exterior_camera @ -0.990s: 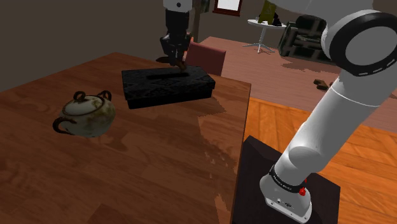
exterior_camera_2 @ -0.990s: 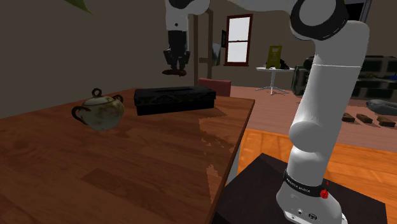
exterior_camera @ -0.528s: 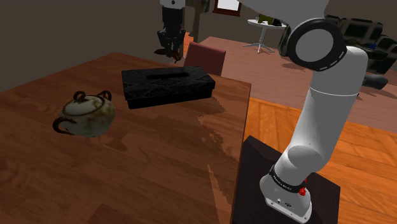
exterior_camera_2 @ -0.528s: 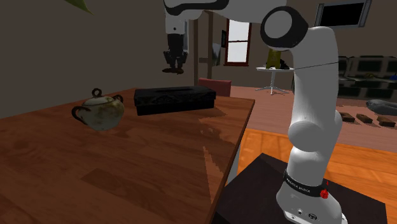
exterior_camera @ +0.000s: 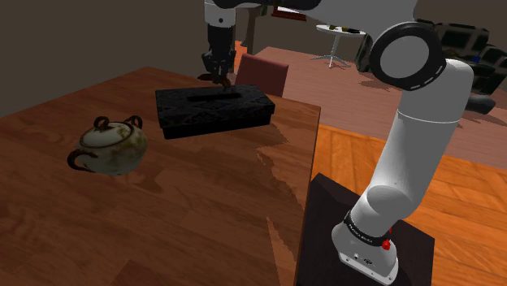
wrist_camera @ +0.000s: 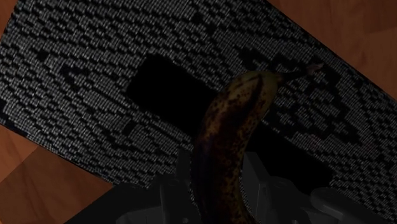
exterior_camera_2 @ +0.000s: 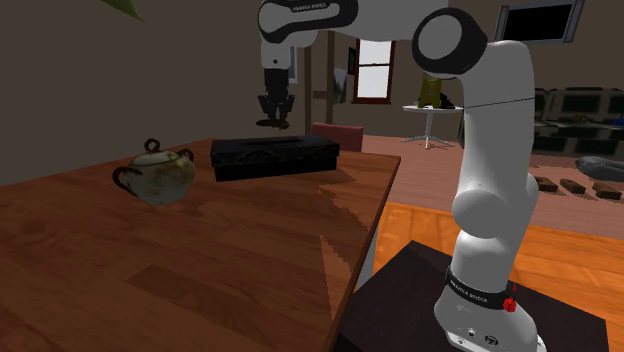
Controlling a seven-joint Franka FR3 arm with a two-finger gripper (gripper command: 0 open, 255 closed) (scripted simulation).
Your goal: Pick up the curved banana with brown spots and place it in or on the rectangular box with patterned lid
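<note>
Over the last half second I have brought the gripper [exterior_camera: 216,70] down again, toward 6 o'clock in the shoulder view. The banana [exterior_camera: 222,80] it clasps now hangs closer above the far edge of the box [exterior_camera: 213,111] (about the height it had a second ago). The elbow [exterior_camera: 410,61], which a second ago loomed further out at 3 o'clock, has swung toward 9 o'clock. In the second exterior view the gripper also sits slightly lower.

A brown-spotted banana [wrist_camera: 232,146] rises out of the end effector [wrist_camera: 219,197], clasped between its fingers, with the stem tip pointing between two and three o'clock. Beneath it spreads the black patterned box lid [wrist_camera: 83,83], whose dark rectangular slot [wrist_camera: 168,86] runs beneath the banana from ten o'clock to four o'clock. Reddish wooden tabletop [wrist_camera: 356,32] shows past the lid's edges.
</note>
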